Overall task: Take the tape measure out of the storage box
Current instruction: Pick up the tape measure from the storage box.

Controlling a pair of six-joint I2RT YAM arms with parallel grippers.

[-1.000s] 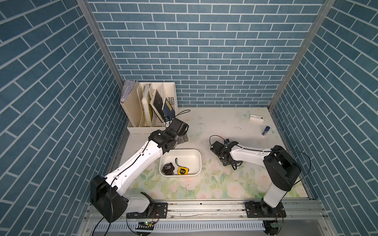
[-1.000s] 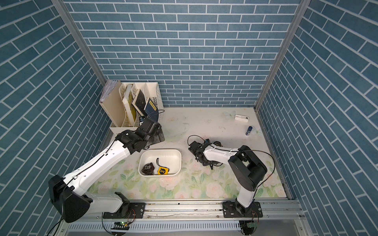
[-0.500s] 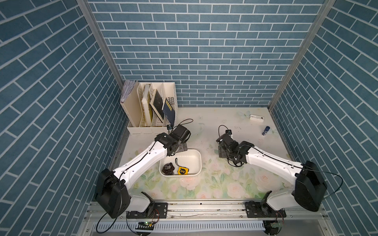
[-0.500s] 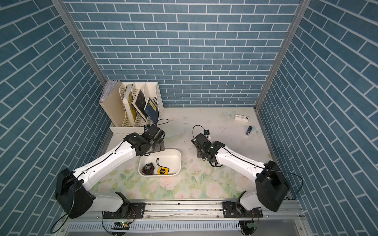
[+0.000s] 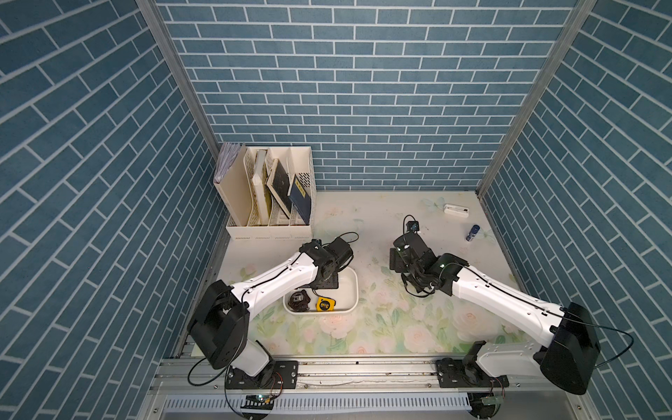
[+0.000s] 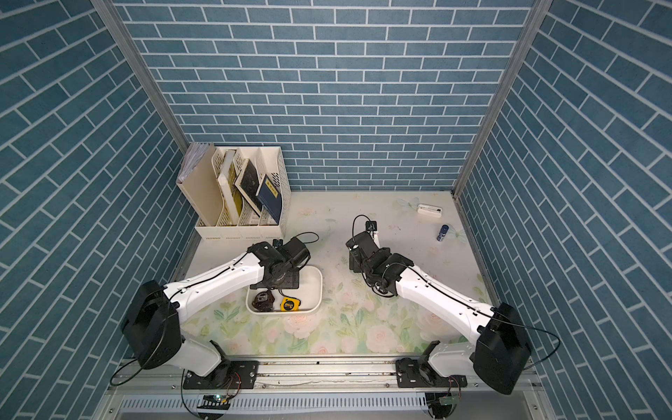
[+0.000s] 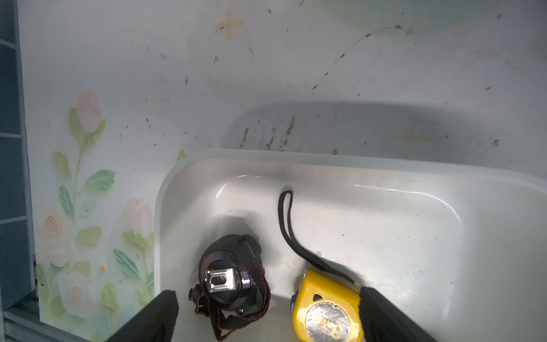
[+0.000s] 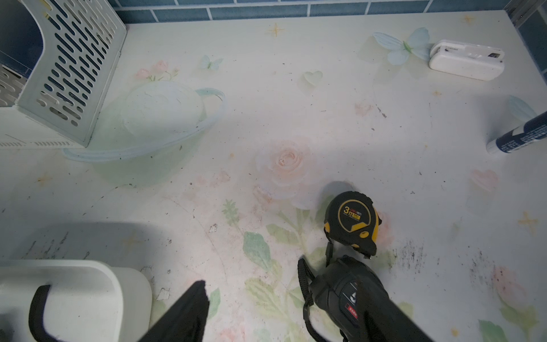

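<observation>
Black-fingered and spread to its widest, the left tool is hanging over the storage box and gripping nothing. In the left wrist view the yellow tape measure is lying flat on the box floor between the fingers, at the end nearer the robot's base. Its black wrist loop is trailing toward the far wall. One fingertip is showing right beside the yellow case, though contact cannot be judged. A black round item with a red-edged strap is sitting just beside the tape measure in the same box.

The right tool is hanging partly open and empty above the table, well apart from the box. A black-and-yellow tape measure marked 3m is lying on the table ahead of it. A black strapped gadget is resting by one finger; whether the two are touching cannot be told.

Farther out, a cream file organizer is standing in the far left corner, holding books. A white case and a blue tube are lying near the far right corner.
</observation>
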